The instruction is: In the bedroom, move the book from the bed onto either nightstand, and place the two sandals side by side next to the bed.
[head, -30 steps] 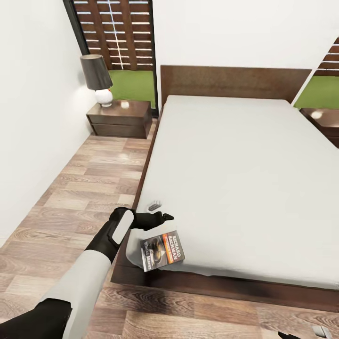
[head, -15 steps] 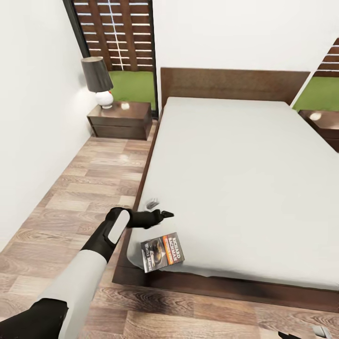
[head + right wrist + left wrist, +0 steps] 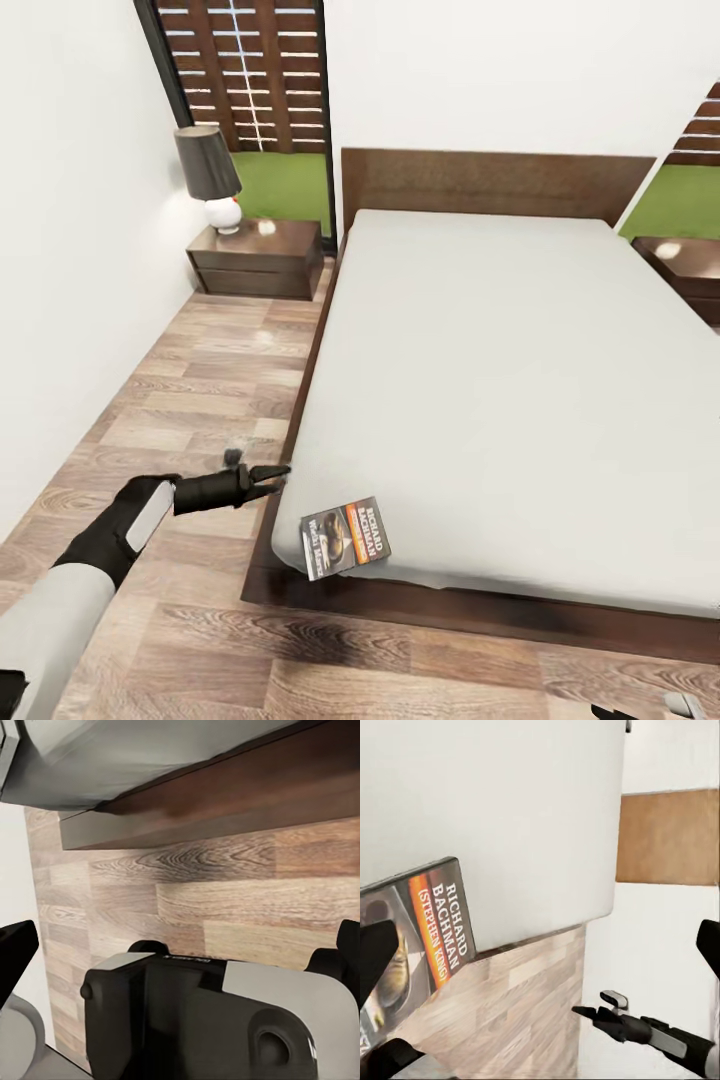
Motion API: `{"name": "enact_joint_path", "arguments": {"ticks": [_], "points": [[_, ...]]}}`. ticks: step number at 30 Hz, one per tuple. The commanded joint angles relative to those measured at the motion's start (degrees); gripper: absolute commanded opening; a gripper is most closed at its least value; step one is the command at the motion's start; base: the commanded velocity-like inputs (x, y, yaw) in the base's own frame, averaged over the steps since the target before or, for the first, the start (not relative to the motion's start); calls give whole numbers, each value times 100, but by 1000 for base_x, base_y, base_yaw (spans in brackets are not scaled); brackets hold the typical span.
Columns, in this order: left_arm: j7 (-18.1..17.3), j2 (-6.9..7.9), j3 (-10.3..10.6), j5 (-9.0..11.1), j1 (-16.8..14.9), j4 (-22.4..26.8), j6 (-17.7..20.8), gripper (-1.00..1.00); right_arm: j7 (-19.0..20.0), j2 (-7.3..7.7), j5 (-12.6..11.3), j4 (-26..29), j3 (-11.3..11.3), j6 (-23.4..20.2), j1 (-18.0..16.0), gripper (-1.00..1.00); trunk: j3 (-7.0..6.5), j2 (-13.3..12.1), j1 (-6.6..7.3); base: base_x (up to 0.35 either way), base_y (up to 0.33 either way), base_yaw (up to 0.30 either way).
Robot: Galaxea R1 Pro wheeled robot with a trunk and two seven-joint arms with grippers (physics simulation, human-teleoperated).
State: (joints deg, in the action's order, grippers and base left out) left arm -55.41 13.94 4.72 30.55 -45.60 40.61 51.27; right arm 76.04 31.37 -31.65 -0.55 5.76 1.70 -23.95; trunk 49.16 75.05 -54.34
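Observation:
The book [image 3: 346, 537] lies flat on the near left corner of the bed [image 3: 520, 380], its dark cover with the orange band facing up. My left gripper [image 3: 262, 474] hovers open over the floor just left of the bed frame, apart from the book, holding nothing. In the left wrist view the book [image 3: 424, 937] rests on the grey mattress at the left of the picture. The right wrist view has my right gripper's fingers [image 3: 15, 956] wide apart and low over the floor by the bed frame. The left nightstand [image 3: 257, 256] stands beside the headboard. The sandals are out of view.
A black-shaded lamp [image 3: 210, 175] occupies the left nightstand's back corner. A second nightstand [image 3: 692, 262] sits at the bed's far right. The white wall [image 3: 70, 250] borders a strip of wood floor [image 3: 190, 390] left of the bed.
My left gripper has pulled back off the mattress edge, leftward and toward me, and now hangs over the floor. The book has not moved.

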Motion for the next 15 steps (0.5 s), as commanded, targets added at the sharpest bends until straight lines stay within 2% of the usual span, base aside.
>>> {"name": "enact_joint_path", "arguments": {"ticks": [1, 2, 4, 7, 8, 10, 11, 13, 15], "points": [[-240, 150, 63, -7, 120, -34, -68, 100, 16, 1, -43, -6, 48, 19, -4, 100, -15, -39, 23, 0, 0, 0], [-319, 195, 93, -42, 174, -56, -136, 100, 16, 1, -43, -6, 48, 20, -4, 100, -33, -79, 45, 0, 0, 0], [-508, 287, 263, -201, 397, -233, -509, 100, 11, 1, -43, -7, 48, 22, -4, 100, -69, -160, 88, 0, 0, 0], [-595, 260, 600, -378, 598, -741, -1125, 100, 8, 1, -43, -12, 48, 23, -4, 100, -123, -280, 154, 0, 0, 0], [-616, 174, 841, -436, 653, -1160, -1539, 100, 8, 1, -43, -14, 48, 23, -4, 100, -141, -320, 176, 0, 0, 0], [-622, 16, 1145, -472, 687, -1759, -2149, 100, 7, 1, -43, -14, 48, 23, -4, 100, -177, -400, 220, 0, 0, 0], [-620, -32, 1212, -477, 691, -1903, -2309, 100, 7, 1, -43, -14, 48, 23, -4, 100, -195, -440, 242, 0, 0, 0], [-601, -230, 1439, -494, 703, -2456, -2937, 100, 6, 1, -43, -15, 48, 28, -4, 100, -231, -521, 286, 0, 0, 0], [-593, -366, 1550, -504, 706, -2813, -3322, 100, 7, 1, -43, -15, 48, 30, -4, 100, -267, -601, 330, 0, 0, 0]]}}
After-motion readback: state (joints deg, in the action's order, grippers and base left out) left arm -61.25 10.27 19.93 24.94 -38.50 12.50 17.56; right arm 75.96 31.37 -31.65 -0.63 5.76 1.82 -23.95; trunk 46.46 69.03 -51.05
